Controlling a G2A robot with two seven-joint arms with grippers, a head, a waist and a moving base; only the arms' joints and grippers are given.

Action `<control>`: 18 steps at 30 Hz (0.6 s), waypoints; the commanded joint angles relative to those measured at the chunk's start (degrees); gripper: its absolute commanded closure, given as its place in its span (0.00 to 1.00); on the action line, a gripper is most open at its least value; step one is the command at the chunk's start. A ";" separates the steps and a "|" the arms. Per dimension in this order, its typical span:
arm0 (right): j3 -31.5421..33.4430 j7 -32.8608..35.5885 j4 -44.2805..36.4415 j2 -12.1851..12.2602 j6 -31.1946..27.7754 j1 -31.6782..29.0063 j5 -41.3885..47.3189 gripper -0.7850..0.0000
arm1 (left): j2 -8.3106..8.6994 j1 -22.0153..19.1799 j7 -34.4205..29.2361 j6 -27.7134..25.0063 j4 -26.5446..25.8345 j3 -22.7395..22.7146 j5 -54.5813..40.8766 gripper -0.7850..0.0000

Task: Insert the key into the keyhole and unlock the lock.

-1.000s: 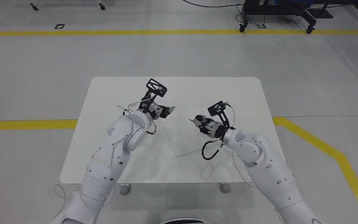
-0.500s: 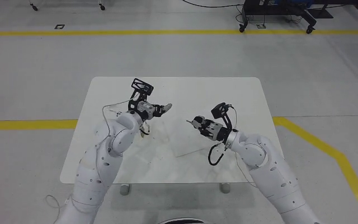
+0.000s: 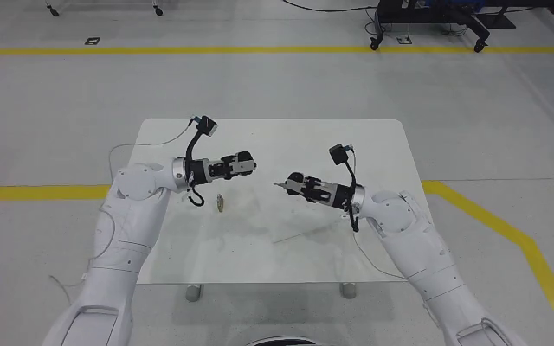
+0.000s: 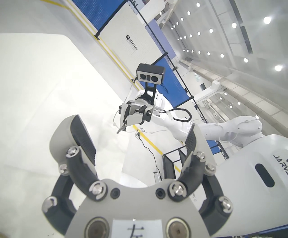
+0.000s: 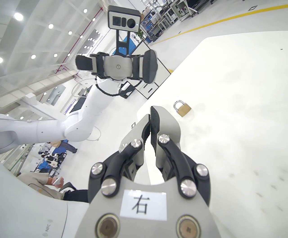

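The lock [image 3: 220, 203] lies on the table [image 3: 363, 138], left of its middle. My left gripper [image 3: 245, 162] hangs beyond it, slightly to its right. My right gripper [image 3: 290, 184] is farther right, facing the left one, with the key [image 3: 279, 184] between its fingertips, pointing leftward.

The lock [image 5: 183, 110] is brass-gold with a silver shackle [image 5: 178, 102]; the table [image 5: 236, 85] is plain white.

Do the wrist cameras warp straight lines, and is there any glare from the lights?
Left wrist view: strong wide-angle bowing, the ceiling rails curve; ceiling lamps glare as bright spots. Right wrist view: same bowing, lamps bright, padlock evenly lit on the table. Top view: yellow floor stripes straight, no glare on the table.
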 commanded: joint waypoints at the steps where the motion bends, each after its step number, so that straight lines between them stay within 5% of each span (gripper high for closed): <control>1: -0.73 1.04 1.20 -0.09 -0.85 1.00 2.14 1.00 | -0.29 -1.50 0.74 -0.72 2.20 2.92 0.55 0.30; 3: -1.37 2.19 2.36 -0.15 -1.74 1.79 3.84 1.00 | -0.55 -2.67 1.63 -1.62 3.92 5.20 1.64 0.45; 7: -2.24 3.27 4.22 -0.22 -2.70 3.11 5.50 1.00 | -0.93 -4.18 2.77 -2.76 6.16 8.98 0.95 0.45; 18: -3.09 3.96 6.07 -0.07 -4.39 3.98 8.72 1.00 | 0.15 -6.61 3.87 -3.86 8.11 14.63 -1.23 0.72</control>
